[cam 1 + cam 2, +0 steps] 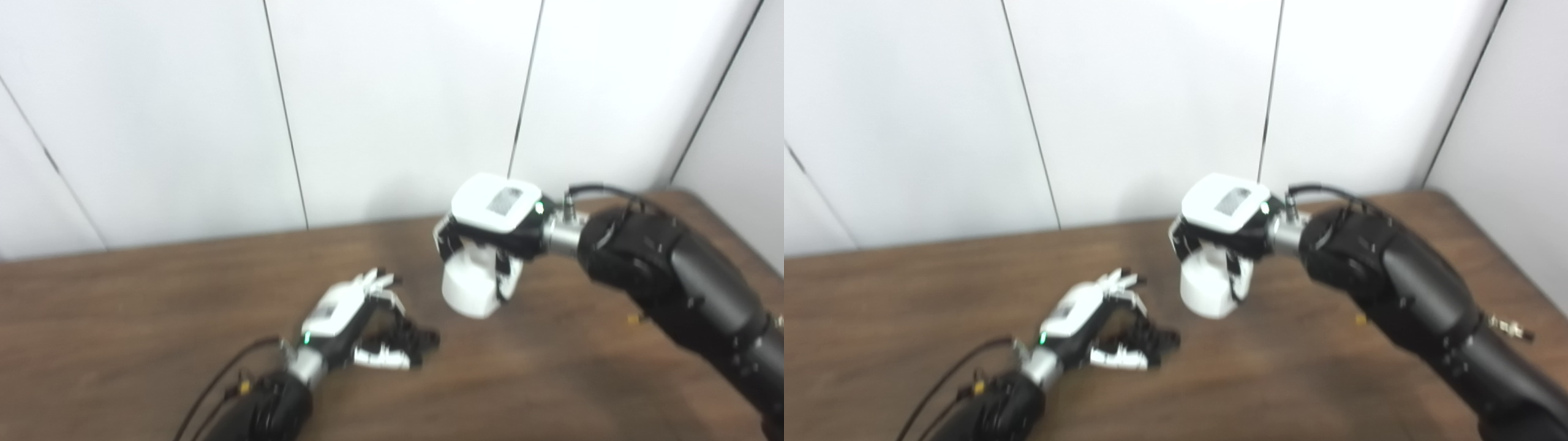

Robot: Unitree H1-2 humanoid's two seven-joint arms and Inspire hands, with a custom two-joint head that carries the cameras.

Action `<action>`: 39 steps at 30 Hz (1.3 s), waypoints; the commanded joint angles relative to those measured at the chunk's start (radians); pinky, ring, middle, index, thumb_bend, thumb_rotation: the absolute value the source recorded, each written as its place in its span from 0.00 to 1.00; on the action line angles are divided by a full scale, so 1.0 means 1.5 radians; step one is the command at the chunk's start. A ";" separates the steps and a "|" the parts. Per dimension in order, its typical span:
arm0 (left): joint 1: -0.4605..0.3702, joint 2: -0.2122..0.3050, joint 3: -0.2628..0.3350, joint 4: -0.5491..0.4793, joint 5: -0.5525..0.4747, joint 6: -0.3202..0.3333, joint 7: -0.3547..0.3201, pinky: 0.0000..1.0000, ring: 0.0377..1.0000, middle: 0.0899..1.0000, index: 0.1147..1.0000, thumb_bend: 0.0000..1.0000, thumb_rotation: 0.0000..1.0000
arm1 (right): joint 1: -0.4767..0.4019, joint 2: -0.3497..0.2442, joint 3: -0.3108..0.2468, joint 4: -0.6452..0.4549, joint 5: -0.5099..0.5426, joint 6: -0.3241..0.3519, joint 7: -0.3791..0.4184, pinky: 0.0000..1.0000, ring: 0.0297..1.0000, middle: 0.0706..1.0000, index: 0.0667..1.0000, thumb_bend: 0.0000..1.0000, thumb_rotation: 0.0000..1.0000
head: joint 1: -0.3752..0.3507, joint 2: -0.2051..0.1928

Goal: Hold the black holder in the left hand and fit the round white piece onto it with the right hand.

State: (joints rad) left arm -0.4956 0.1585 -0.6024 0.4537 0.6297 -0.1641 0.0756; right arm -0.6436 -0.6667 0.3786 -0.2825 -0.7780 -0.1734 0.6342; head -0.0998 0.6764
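Here the left hand [343, 312] sits low over the tabletop [122, 306], its fingers [383, 358] curled around the black holder [413, 337], seemingly to steady it as a base. The right hand [490, 223] hangs above the tabletop's middle, fingers wrapped from above on the round white piece [471, 285], near the holder but apart, not yet fitted.

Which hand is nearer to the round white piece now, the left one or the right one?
Right. The right hand is closed around the round white piece, holding it from above. The left hand is lower and to the left, apart from it, with the black holder in its fingers.
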 commanded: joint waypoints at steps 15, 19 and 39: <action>0.004 -0.036 -0.035 0.042 0.030 0.065 -0.083 1.00 1.00 0.89 0.41 0.52 0.06 | 0.023 0.077 -0.012 -0.060 -0.121 -0.012 0.005 0.34 0.41 0.46 0.47 0.50 0.00 | 0.020 0.027; 0.004 -0.036 -0.036 0.043 0.033 0.061 -0.078 1.00 0.99 0.89 0.41 0.52 0.06 | 0.030 0.093 -0.020 -0.050 -0.123 -0.014 -0.005 0.34 0.42 0.45 0.47 0.50 0.00 | 0.020 0.029; 0.002 -0.035 -0.041 0.042 0.040 0.059 -0.078 0.96 0.99 0.88 0.41 0.52 0.06 | -0.004 0.114 -0.025 -0.025 -0.124 -0.018 0.013 0.34 0.41 0.45 0.47 0.50 0.00 | 0.024 0.038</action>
State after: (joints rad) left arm -0.5197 0.1264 -0.6083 0.4603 0.6341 -0.1160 0.0431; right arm -0.5886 -0.5004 0.3561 -0.2976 -0.9840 -0.1881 0.6693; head -0.0629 0.7317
